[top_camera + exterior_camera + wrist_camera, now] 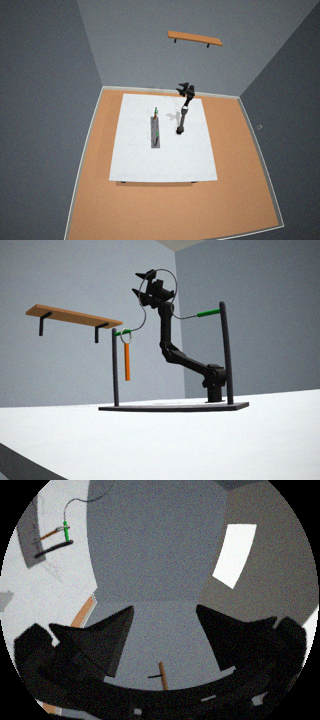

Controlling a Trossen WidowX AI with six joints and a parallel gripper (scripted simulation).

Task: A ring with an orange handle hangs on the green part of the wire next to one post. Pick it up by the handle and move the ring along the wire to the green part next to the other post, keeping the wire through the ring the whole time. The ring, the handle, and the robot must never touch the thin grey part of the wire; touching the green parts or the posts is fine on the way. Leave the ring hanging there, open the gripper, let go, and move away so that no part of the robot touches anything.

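The ring [131,337] hangs around the green part [118,333] [66,534] beside the left post [115,369] in the exterior view. Its orange handle [155,116] [126,361] [49,533] points down. The thin grey wire [145,315] rises in a tall loop to the other green part [157,134] [208,312] at the right post [226,353]. My gripper [177,86] [134,281] [166,608] is open and empty, high up and away from the handle. In the exterior view it appears behind the wire loop; no contact is visible.
The posts stand on a dark base plate [153,142] [168,409] on the white table [134,162] [155,441]. The arm's base [179,130] [214,393] stands beside it. A wooden shelf [193,37] [72,316] is on the wall.
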